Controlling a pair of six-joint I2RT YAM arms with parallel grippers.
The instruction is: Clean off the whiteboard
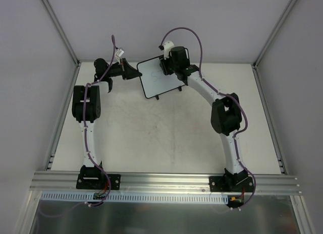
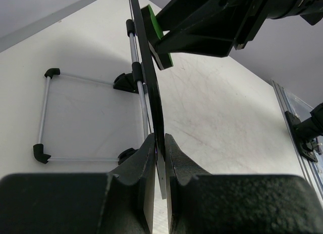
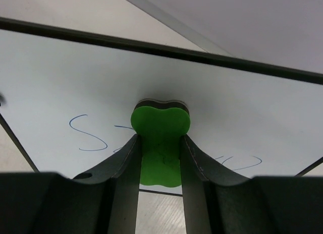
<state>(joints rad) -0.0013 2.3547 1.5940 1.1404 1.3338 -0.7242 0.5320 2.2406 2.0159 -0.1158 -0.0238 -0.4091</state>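
White tabletop [image 1: 166,138] lies under both arms. Small rectangular white whiteboard w/ thin black frame [image 1: 157,78] sits edge-on between the left gripper [image 2: 160,145] jaws, which pinch its rim. Right gripper [image 3: 159,158] jaws are clamped on 1 green foam eraser block [image 3: 160,124], pressed to the board just ahead of them. Blue pen strokes [image 3: 85,135] show either side of those jaws, so erasing looks barely begun, tho the writing's full extent is hidden.
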